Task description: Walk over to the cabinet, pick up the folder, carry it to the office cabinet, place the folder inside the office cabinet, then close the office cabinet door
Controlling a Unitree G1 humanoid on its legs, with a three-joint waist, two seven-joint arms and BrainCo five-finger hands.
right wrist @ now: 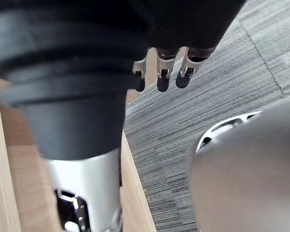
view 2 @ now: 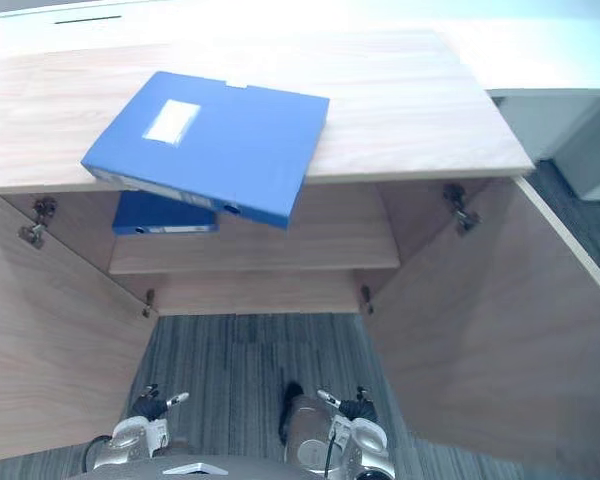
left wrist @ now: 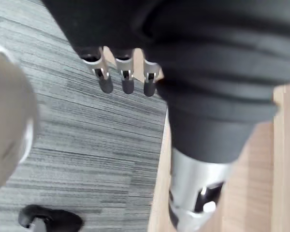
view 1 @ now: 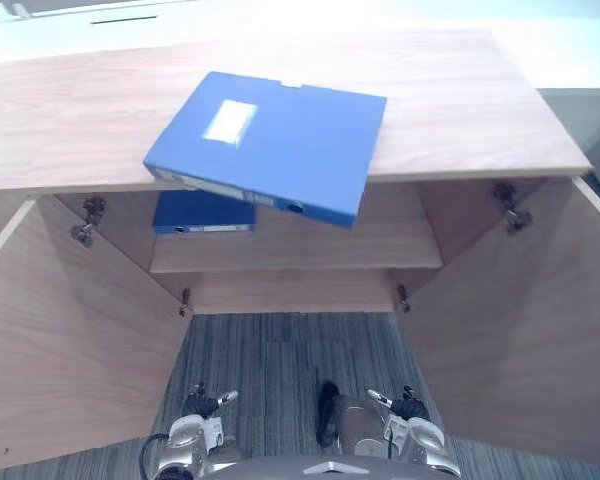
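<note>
Blue folder point(view 1: 270, 150) lies flat on top of the cabinet point(view 1: 460, 110), upper centre-left in the eye views, label side up. Its spine faces us and runs from mid-left down toward centre. The lower right corner overhangs the front edge of the top, above the open compartment.

Both doors point(view 1: 70, 350) stand swung out to the frame's sides. A second folder point(view 1: 202, 213) lies on the shelf point(view 1: 380, 240) inside, just under the first one's left end.

Left hand point(view 1: 205, 404) and right hand point(view 1: 405, 405) hang low at the bottom of the frame over the carpet point(view 1: 290, 350), well apart from the folder. It sits up-frame between them, somewhat closer to the left one.

In the wrist views the left fingers point(left wrist: 127, 77) and right fingers point(right wrist: 163, 77) point straight and loose, holding nothing and touching nothing.

We judge the pickup not yet begun. The overhanging spine corner looks like the easiest place to take hold.
</note>
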